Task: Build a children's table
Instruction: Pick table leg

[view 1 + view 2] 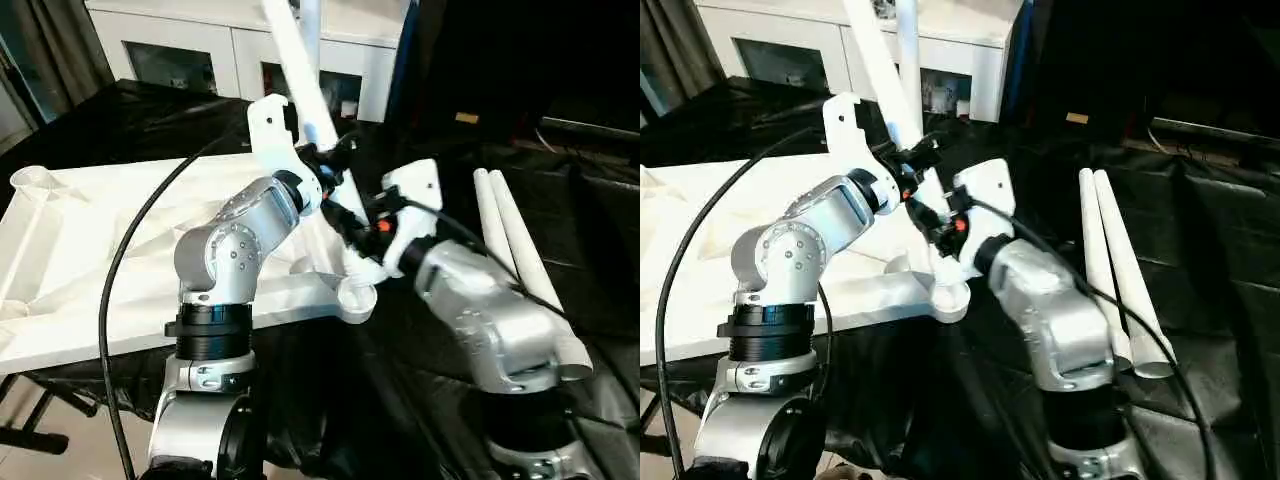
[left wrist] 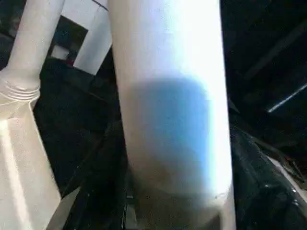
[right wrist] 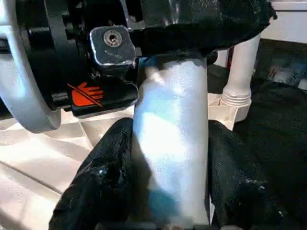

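Leg [image 3: 170, 143] between pincer [image 3: 168, 191] fingers (snug)

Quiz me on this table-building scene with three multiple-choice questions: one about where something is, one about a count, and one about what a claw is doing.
1. Where do the loose legs lie?
A. On the black cloth at the robot's right
B. On the tabletop
C. On the cabinet

2. How many legs lie loose there?
A. One
B. Two
C. Four

3. What is the right claw doing?
A. Hanging open and empty
B. Pinching a cable
C. Gripping the tilted leg

Answers:
1 A: the loose legs rest on the black cloth.
2 B: two lie side by side.
3 C: the right claw has a finger on each side of the tilted leg.
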### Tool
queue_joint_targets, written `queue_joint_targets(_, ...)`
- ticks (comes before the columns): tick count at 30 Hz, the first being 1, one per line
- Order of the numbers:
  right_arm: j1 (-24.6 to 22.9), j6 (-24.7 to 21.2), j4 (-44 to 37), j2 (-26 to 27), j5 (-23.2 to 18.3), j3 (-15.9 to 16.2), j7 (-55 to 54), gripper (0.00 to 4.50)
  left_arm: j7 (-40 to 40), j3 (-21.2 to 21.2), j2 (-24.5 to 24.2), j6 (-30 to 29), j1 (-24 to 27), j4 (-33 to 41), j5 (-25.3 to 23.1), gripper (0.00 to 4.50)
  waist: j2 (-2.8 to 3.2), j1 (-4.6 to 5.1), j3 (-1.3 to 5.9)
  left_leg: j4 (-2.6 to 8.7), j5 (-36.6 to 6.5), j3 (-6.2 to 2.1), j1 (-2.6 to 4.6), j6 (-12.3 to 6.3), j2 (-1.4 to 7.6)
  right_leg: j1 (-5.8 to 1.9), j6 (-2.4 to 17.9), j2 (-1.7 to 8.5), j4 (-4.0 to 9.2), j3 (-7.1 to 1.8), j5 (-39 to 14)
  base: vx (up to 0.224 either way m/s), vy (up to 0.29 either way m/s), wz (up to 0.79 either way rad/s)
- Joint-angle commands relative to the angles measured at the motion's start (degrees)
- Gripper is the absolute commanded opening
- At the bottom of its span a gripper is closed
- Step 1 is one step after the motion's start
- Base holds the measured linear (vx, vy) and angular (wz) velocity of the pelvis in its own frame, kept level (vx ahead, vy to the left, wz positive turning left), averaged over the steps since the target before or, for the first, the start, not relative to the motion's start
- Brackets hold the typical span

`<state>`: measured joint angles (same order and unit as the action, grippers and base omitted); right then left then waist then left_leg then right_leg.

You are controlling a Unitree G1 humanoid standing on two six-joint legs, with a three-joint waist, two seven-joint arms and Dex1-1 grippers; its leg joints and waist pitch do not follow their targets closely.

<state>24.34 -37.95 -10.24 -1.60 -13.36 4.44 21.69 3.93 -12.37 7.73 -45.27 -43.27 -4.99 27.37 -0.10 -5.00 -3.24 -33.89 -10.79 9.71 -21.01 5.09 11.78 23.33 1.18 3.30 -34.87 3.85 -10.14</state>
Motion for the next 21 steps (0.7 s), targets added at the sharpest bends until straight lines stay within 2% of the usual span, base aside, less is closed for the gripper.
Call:
queue_joint_targets(1, 1.17, 0.13, -1.02, -0.08, -5.73, -5.21, 3.28, 2.55, 3.42, 1.44, 2.12, 0.71, -1.21, -0.43, -0.71, 2.37, -0.5, 0.1, 4.03, 3.25, -5.72, -0.01, 0.15, -2.07, 0.57, -3.55, 6.22, 3.63, 4.42, -2.67, -10.48, 0.0, 0.0, 0.0)
queue_joint_targets(2, 1.33, -0.01, -0.67, -0.41, -6.4, -5.77, 3.84, 2.75, 4.38, 2.18, 1.34, 0.72, -1.16, -0.39, -0.79, 2.23, -0.41, -0.01, 4.11, 3.16, -5.25, -0.05, 0.24, -2.16, 0.67, -3.49, 6.1, 3.58, 4.28, -2.69, -9.9, 0.0, 0.0, 0.0)
queue_joint_targets(3, 1.41, -0.16, -0.32, -0.71, -6.9, -6.16, 4.09, 2.75, 4.79, 2.84, 0.8, 0.92, -1.11, -0.38, -0.89, 2.23, -0.75, -0.03, 4.15, 3.14, -4.7, -0.02, 0.29, -2.3, 0.7, -3.54, 6.17, 3.62, 4.29, -2.71, -9.27, 0.0, 0.0, 0.0)
queue_joint_targets(4, 1.44, -0.5, -0.17, -0.89, -7.34, -6.41, 4.44, 2.89, 5.28, 3.32, 0.44, 1.04, -1.08, -0.35, -1.03, 2.1, -0.6, -0.04, 4.15, 3.13, -4.38, -0.04, 0.23, -2.29, 0.73, -3.5, 6.48, 3.59, 4.04, -2.75, -8.58, 0.0, 0.0, 0.0)
queue_joint_targets(6, 1.13, -3.68, 0.79, -6.36, -10.54, -5.6, 12.76, 3.0, 11.92, 6.93, -3.85, 0.58, -1.35, -0.53, -0.95, 1.97, -0.72, -0.13, 4.2, 3.09, -3.54, -0.07, 0.19, -2.72, 0.72, -3.71, 6.73, 3.61, 3.91, -2.68, -7.61, 0.0, 0.0, 0.0)
queue_joint_targets(7, 1.11, -3.75, 0.79, -6.54, -10.66, -5.58, 13.05, 3.06, 12.16, 6.99, -3.97, 0.55, -1.37, -0.54, -0.88, 1.92, -0.71, -0.19, 4.15, 3.03, -3.62, 0.01, 0.21, -3.07, 0.7, -3.77, 6.82, 3.6, 3.85, -2.76, -7.56, 0.0, 0.0, 0.0)
queue_joint_targets(8, 0.95, -4.55, 0.73, -8.52, -12.01, -5.33, 16.18, 3.28, 14.7, 7.52, -5.19, 0.13, -1.65, -0.67, 0.03, 1.88, -0.97, -0.15, 4.12, 2.97, -3.47, 0.08, 0.12, -3.13, 0.67, -3.71, 6.95, 3.66, 3.9, -2.79, -7.58, 0.0, 0.0, 0.0)
queue_joint_targets(11, 1.23, -6.68, 0.73, -12.54, -15.16, -4.9, 22.76, 3.44, 19.78, 7.78, -7.34, -1.16, -2.36, -0.88, 2.8, 1.87, -1.06, -0.24, 4.18, 2.83, -2.66, 0.11, -0.18, -3.51, 0.55, -4.08, 7.62, 3.8, 3.84, -2.68, -8.54, 0.0, 0.0, 0.0)
queue_joint_targets(12, 1.48, -7.08, 1.05, -13.78, -15.38, -4.54, 24.39, 3.44, 21.09, 8.06, -7.96, -1.62, -2.55, -0.99, 3.52, 1.87, -1.12, -0.27, 4.18, 2.83, -2.75, 0.12, -0.05, -3.51, 0.61, -3.97, 7.71, 3.83, 3.87, -2.66, -8.94, 0.0, 0.0, 0.0)
queue_joint_targets(14, 1.94, -7.66, 1.63, -15.95, -15.87, -3.8, 27.39, 3.73, 23.38, 8.31, -8.74, -2.57, -2.8, -1.08, 4.71, 1.86, -1.1, -0.26, 4.14, 2.78, -2.67, 0.16, -0.08, -3.55, 0.62, -3.86, 8.17, 3.79, 3.89, -2.66, -9.31, 0.0, 0.0, 0.0)
queue_joint_targets(19, 3.13, -8.91, 2.68, -20.82, -17.79, -1.93, 33.77, 3.8, 28.41, 9.06, -9.66, -4.81, -3.3, -0.23, 7.59, 1.86, -1.15, -0.43, 4.21, 2.63, -2.85, 0.2, 0.19, -3.79, 0.84, -3.76, 9.6, 3.86, 3.74, -2.63, -8.99, 0.0, 0.0, 0.0)
queue_joint_targets(21, 3.56, -9.45, 3.21, -21.69, -18.32, -1.59, 35.14, 3.8, 29.45, 9.13, -9.61, -5.19, -3.43, 0.07, 8.36, 1.86, -1.37, -0.36, 4.18, 2.61, -2.94, 0.2, 0.03, -3.97, 0.81, -3.89, 9.95, 3.87, 3.75, -2.6, -9.33, 0.0, 0.0, 0.0)
